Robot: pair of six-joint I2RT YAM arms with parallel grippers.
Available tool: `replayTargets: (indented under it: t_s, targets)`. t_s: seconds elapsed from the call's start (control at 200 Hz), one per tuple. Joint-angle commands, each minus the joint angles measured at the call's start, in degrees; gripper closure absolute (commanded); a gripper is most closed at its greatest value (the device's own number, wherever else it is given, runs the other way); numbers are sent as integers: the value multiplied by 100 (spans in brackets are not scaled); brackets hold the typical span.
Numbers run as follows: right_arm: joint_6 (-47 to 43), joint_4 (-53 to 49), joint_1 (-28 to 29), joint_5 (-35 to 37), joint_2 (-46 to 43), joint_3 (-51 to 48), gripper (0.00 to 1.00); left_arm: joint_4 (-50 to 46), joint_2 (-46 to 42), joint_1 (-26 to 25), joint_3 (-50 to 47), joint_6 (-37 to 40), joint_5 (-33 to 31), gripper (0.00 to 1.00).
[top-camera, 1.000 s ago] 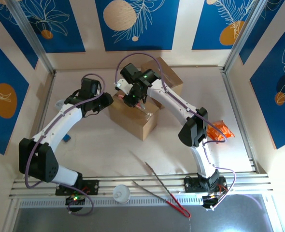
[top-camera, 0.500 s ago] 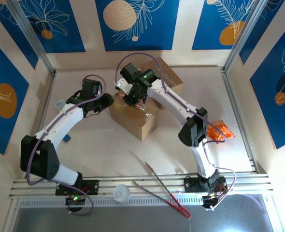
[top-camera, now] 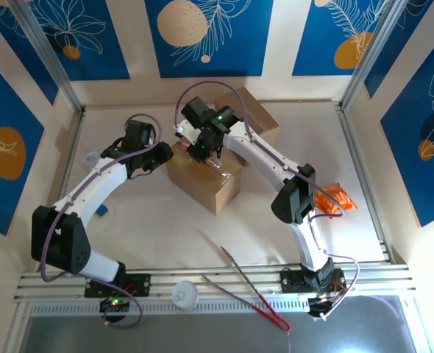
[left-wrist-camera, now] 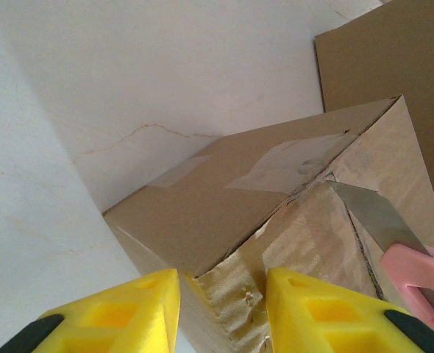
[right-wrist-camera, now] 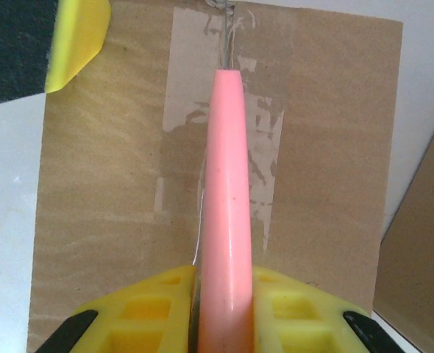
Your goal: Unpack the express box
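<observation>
**Express box under the knife.** A brown cardboard express box (top-camera: 206,176) sits near the middle of the desk (top-camera: 151,228), turned corner-on to the two arms. Clear packing tape (right-wrist-camera: 265,140), scuffed and patchy, runs along its top seam. In the left wrist view one upper corner is torn open, showing ragged, pale cardboard. A second cardboard box (top-camera: 250,114) stands just behind it, toward the far wall.

The desk is a pale cream surface enclosed by cream walls. These are hung with blue panels (top-camera: 202,33) printed with white leaves and orange discs. Aluminium posts (top-camera: 48,59) rise at the far corners. Long metal tongs (top-camera: 250,287) with red handles lie at the near edge beside a small white cup (top-camera: 185,296). An orange packet (top-camera: 335,197) lies to the right, by the right arm's elbow.

The left arm (top-camera: 92,187) reaches in from the left with its wrist at the box's left corner. The left jaws are closed partway onto that torn corner, with a yellow finger (left-wrist-camera: 121,312) on either side of the cardboard. The right arm (top-camera: 276,158) arches over the box from the right, its wrist above the top face. The right jaws are clamped tight on a pink utility knife (right-wrist-camera: 224,184), whose handle lies along the taped seam. Its steel blade (left-wrist-camera: 371,213) rests against the box's upper edge, next to the tear.
</observation>
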Motion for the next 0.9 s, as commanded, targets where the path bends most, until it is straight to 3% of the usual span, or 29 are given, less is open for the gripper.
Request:
replayTargets:
  t_s: [0.0,0.895]
  targets:
    - [129,-74,31,150,112,41,100,-368,192,60,-153,-4,-42,65]
    - [193,-668,101,111,380,337,100,-373,210,64,-100,-4,11,65]
